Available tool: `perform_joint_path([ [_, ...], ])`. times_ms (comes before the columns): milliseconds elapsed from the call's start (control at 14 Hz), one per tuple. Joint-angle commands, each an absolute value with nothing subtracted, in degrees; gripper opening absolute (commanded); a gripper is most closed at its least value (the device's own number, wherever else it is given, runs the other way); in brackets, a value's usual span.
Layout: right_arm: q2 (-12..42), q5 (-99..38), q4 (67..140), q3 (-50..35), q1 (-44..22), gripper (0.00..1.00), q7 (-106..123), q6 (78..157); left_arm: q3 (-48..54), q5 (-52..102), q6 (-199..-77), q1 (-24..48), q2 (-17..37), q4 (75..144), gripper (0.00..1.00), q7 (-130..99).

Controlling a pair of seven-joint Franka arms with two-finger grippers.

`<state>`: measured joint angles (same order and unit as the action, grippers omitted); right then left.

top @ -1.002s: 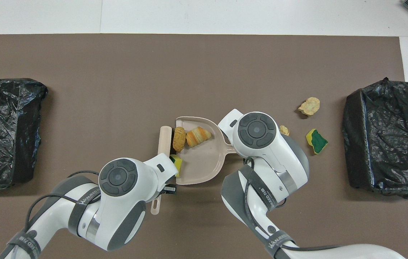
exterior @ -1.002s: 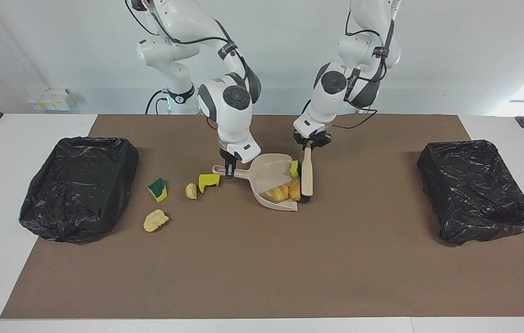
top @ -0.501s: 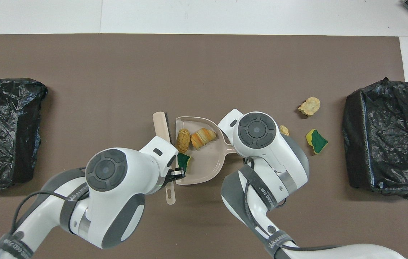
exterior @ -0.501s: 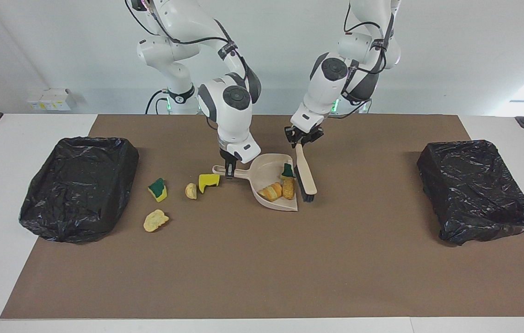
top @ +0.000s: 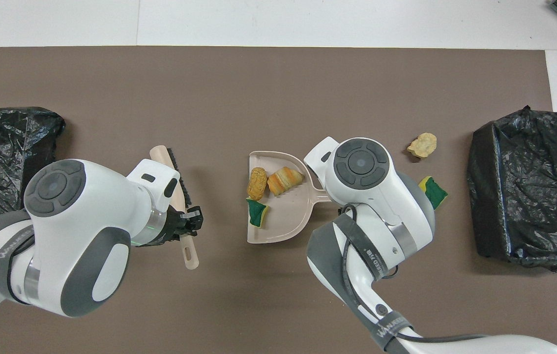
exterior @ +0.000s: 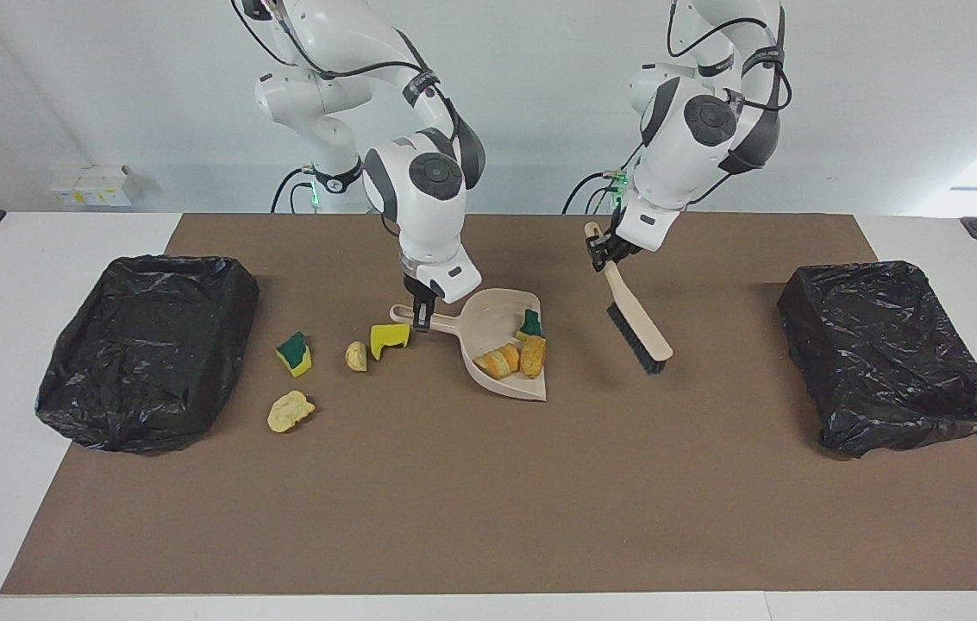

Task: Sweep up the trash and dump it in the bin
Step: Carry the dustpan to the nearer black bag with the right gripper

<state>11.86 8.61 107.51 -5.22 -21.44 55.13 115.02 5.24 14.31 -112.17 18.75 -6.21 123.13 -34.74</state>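
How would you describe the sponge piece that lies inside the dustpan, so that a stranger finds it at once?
Start at the beige dustpan in the middle of the brown mat, held by the right gripper. Three scraps lie in it. The sponge piece is the green-and-yellow one nearest the robots; its two neighbours are orange bread-like lumps.

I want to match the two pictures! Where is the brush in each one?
Facing view: the brush hangs tilted from the left tool, over bare mat between the dustpan and the bin at the left arm's end.
Overhead view: the brush pokes out from under the left arm.
Shared landmark: the dustpan, beside the brush in both.
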Motion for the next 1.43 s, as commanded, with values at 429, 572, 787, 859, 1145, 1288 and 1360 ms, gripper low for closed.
perform_joint_path([
  [429, 8.97, 4.84, 104.41, -5.54, -15.38, 0.0, 66.09, 109.16, 6.24, 14.06, -112.23, 22.39, -12.56, 130.42, 0.0, -26.63],
  [572, 8.96, 2.04, 103.98, -5.54, -13.72, 0.0, 68.45, 109.16, 6.33, 14.06, -112.06, 26.96, -13.18, 130.87, 0.0, -27.59],
  [787, 8.18, 0.44, 103.1, -5.62, -10.03, 0.0, 73.02, 107.41, 6.59, 13.98, -114.86, 31.02, -13.01, 134.02, 0.0, -29.88],
  [859, 7.48, 0.44, 102.49, -5.54, -9.24, 0.0, 74.6, 106.1, 6.59, 14.06, -114.96, 31.55, -13.18, 134.73, 0.0, -29.97],
  [1145, 6.86, 0.53, 98.53, -5.1, -3.97, 0.0, 85.05, 99.94, 6.85, 14.06, -118.46, 37.08, -13.1, 137.37, 0.0, -36.11],
  [1288, 5.89, 1.05, 97.82, -5.01, -0.54, 0.0, 88.58, 97.92, 6.86, 14.06, -122.58, 41.2, -12.22, 138.33, 0.0, -39.97],
  [1360, 4.84, 1.23, 97.82, -4.92, 1.04, 0.0, 88.85, 97.48, 6.86, 14.06, -125.74, 43.4, -11.61, 139.3, 0.0, -42.34],
])
